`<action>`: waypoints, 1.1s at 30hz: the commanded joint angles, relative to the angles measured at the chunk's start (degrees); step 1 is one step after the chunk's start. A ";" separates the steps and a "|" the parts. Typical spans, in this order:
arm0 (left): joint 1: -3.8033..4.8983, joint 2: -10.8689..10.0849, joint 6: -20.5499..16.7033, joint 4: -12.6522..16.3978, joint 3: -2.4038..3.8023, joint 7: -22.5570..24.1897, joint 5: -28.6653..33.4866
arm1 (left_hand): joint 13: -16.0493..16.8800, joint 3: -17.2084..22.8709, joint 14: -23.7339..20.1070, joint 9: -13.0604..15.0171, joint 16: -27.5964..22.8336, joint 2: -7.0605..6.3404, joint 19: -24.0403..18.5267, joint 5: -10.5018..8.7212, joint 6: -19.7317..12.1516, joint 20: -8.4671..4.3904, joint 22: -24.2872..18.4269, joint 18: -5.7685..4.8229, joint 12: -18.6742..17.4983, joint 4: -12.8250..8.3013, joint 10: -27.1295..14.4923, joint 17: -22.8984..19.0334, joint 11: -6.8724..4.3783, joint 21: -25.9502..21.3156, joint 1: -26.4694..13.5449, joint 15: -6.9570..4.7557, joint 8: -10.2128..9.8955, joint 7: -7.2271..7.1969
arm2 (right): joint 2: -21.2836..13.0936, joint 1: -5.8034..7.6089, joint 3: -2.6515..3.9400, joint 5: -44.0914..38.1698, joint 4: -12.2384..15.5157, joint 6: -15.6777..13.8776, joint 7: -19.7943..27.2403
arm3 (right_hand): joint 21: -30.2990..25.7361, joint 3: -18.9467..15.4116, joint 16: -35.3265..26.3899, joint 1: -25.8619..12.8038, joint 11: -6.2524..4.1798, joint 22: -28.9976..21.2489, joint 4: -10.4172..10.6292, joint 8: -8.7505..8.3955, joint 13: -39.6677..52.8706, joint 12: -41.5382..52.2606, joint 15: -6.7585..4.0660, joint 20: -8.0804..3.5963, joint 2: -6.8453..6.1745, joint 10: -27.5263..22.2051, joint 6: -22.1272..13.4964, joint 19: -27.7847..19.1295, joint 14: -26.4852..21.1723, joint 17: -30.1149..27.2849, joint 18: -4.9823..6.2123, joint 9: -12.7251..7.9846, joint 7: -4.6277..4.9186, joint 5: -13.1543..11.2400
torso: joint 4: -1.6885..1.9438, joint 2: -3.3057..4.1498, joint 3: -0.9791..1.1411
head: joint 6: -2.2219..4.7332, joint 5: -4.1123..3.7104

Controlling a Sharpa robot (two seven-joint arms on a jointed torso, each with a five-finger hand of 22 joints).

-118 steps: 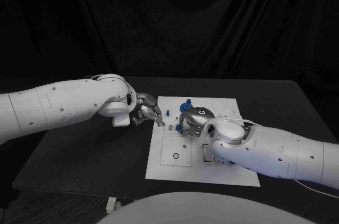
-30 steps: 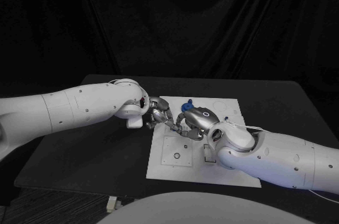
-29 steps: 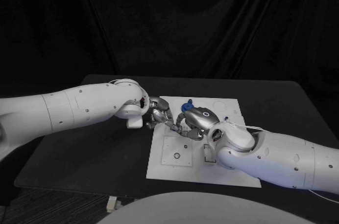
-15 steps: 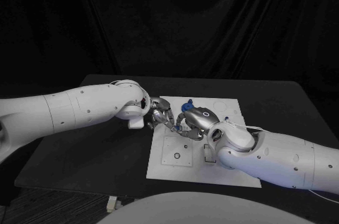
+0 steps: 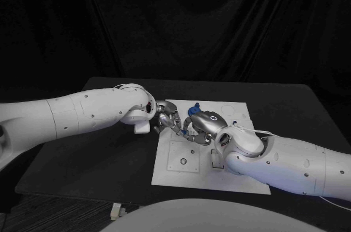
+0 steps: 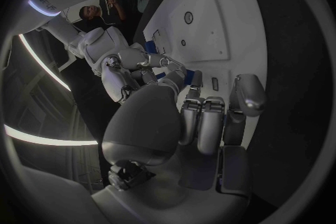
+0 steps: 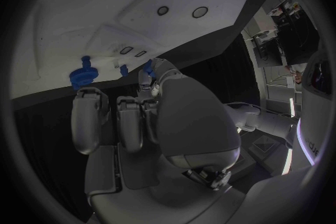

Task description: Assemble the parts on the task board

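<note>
The white task board [image 5: 191, 166] lies in the middle of the table. A blue knob-like part [image 5: 194, 110] [image 7: 84, 75] stands at the board's far end. My right hand [image 5: 203, 123] hovers over the board's far left area and pinches a small blue part [image 5: 182, 133] [image 6: 175, 73] [image 7: 149, 68] at its fingertips. My left hand [image 5: 167, 118] [image 6: 206, 115] is at the board's left edge, fingers curled, with the thumb and index finger close together. Its fingertips reach right up to the right hand's fingers and that part. Whether they touch it is hidden.
The near half of the board [image 6: 217, 28] carries a raised square plate with a larger and a smaller round hole [image 5: 181, 162]. Round recesses [image 7: 199, 12] sit near the far right corner. Black table [image 5: 95, 161] lies open to the left; my right arm covers the board's right side.
Since the earliest frame my left hand has moved a little further right over the board's left edge, meeting the right hand's fingers. Over the last second nothing visibly shifts.
</note>
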 commanded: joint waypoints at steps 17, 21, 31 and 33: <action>-0.44 0.46 0.46 -0.56 0.13 2.70 0.60 | 8.38 0.16 5.84 -2.71 0.15 -0.37 -2.06 -0.45 -2.90 0.62 7.32 1.38 -3.87 3.56 -0.25 15.06 0.98 -2.90 -4.53 0.69 -2.22 1.38 | 0.27 0.00 0.00 -0.44 -0.11 0.93 -0.39 | -0.39 1.06 0.17 -0.20 -0.06 11.98 -0.20 -0.63 15.10 0.20 -0.21 -0.45 -0.32 5.77 -0.33 1.28 6.00 15.10 0.11 -0.17 0.00 -0.29 | 0.02 -0.01 0.02 | -0.01 0.03; -0.48 0.47 0.96 -0.68 0.13 2.89 0.60 | 8.01 0.27 5.84 -3.17 0.15 -0.03 -2.54 -0.25 -2.97 0.75 7.14 1.51 -4.24 4.35 -0.64 15.06 1.08 -3.61 -5.25 0.82 -2.59 1.47 | 0.23 0.00 0.00 -0.44 -0.10 0.86 -0.39 | -0.42 1.26 0.17 -0.19 -0.02 11.97 -0.26 -0.73 15.10 0.20 -0.18 -0.43 -0.38 5.77 -0.45 1.26 6.00 15.10 0.12 -0.21 0.06 -0.29 | 0.00 0.01 0.01 | -0.01 0.09; -0.55 0.65 1.72 -0.83 0.13 2.94 0.60 | 7.61 1.42 5.84 -3.79 0.15 1.04 -3.04 0.15 -2.91 0.90 7.02 1.64 -4.66 4.77 -1.14 15.06 1.11 -4.23 -5.16 0.91 -3.05 1.47 | 0.27 0.00 0.00 -0.44 -0.12 0.86 -0.44 | -0.46 1.46 0.17 -0.19 0.02 11.96 -0.32 -0.82 15.10 0.20 -0.15 -0.41 -0.42 5.77 -0.55 1.24 6.00 15.10 0.12 -0.25 0.11 -0.27 | 0.00 0.01 0.01 | -0.01 0.18; -0.57 0.65 1.79 -0.85 0.13 2.91 0.60 | 7.61 1.51 5.84 -3.82 0.15 1.07 -3.11 0.23 -2.87 0.91 6.99 1.66 -4.66 4.77 -1.15 15.06 1.11 -4.33 -5.14 0.91 -3.06 1.46 | 0.26 0.00 0.00 -0.44 -0.13 0.87 -0.47 | -0.51 1.61 0.17 -0.18 0.04 11.94 -0.36 -0.87 15.10 0.20 -0.13 -0.40 -0.43 5.77 -0.59 1.21 6.00 15.10 0.14 -0.27 0.14 -0.25 | 0.01 0.01 0.01 | -0.01 0.16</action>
